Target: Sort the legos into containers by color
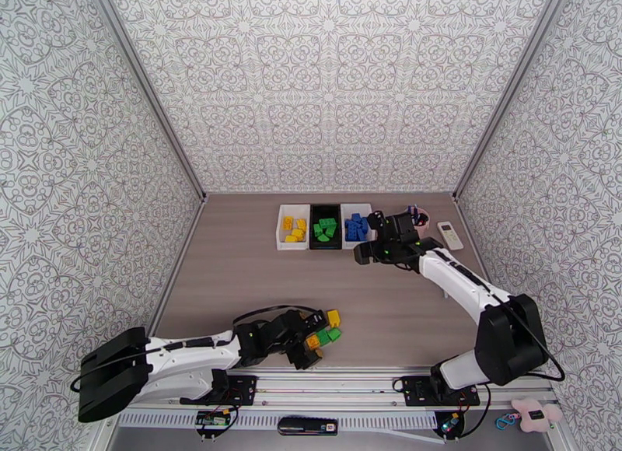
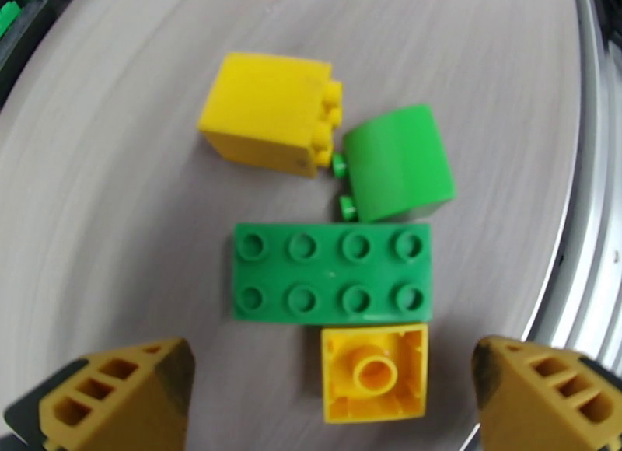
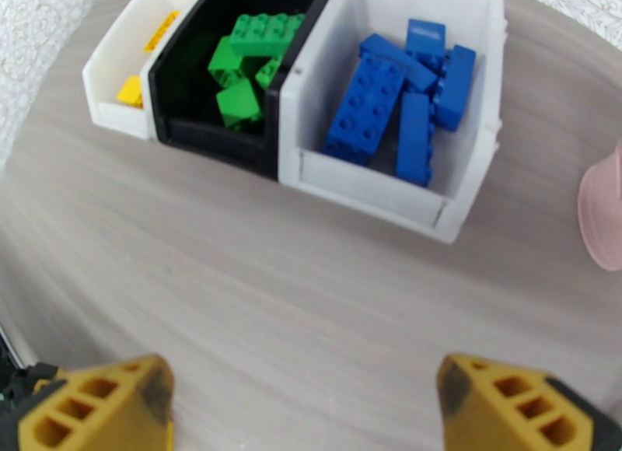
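Looks like the left pincer [image 2: 333, 382] is lined up for a pick. Its jaws are spread wide with nothing in them, right over the little yellow square plastic brick lying upside down [image 2: 375, 372] at the near edge of the grey wood-look counter [image 2: 117, 235]. That brick touches the long side of the flat green eight-stud brick [image 2: 332, 272]. Best bet is probably a straight drop, closing on the yellow one's two free sides so the green one doesn't get dragged along. A yellow brick on its side [image 2: 264, 114] and a curved green piece [image 2: 398, 163] sit just beyond.

Pose-wise, the left arm lies low along the near edge with its wrist tipped down. The right arm reaches far out, and the right pincer [image 3: 303, 390] is open and empty in front of the white bin of blue bricks [image 3: 459, 188]. The black bin of green bricks [image 3: 210, 141] and the white bin with yellow ones [image 3: 117, 110] sit beside that.
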